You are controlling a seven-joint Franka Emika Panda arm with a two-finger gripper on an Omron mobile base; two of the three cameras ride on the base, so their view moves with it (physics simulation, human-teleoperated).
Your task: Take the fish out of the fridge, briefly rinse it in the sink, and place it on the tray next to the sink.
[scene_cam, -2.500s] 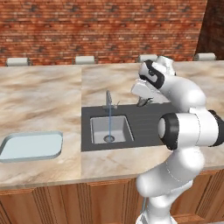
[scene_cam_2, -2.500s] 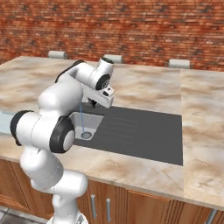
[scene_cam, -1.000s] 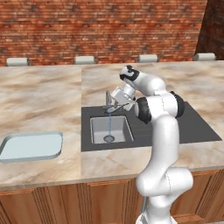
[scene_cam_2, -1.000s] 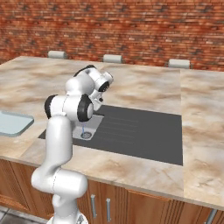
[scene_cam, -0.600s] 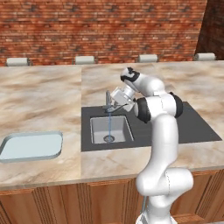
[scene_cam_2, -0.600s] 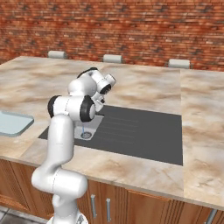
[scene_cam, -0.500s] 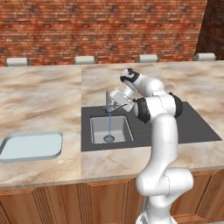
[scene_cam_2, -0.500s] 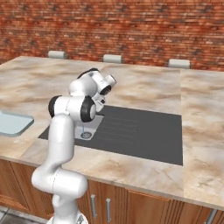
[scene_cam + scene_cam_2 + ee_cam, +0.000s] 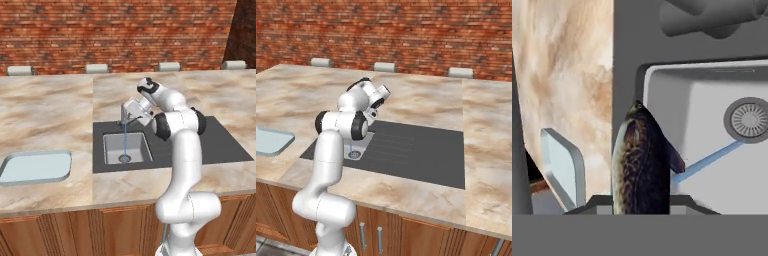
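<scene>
Tool (image 9: pixel 131 113) grips the fish (image 9: pixel 641 162) beside the faucet (image 9: pixel 122 114) — unmoved since a moment ago — water running into sink (image 9: pixel 111 148).

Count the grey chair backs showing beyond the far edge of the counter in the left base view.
4, spaced along the far edge: one at far left, one left of centre, one right of centre, one at far right. Others may lie outside the frame.

One fish (image 9: pixel 639 165) at lower centre of the hand view. One sink (image 9: pixel 114 148) with one faucet (image 9: pixel 123 114) and one water stream (image 9: pixel 125 141), mid-frame. One tray (image 9: pixel 35 167) at lower left. Four pale blocks (image 9: pixel 97 68) along the table's (image 9: pixel 45 115) far edge.
</scene>
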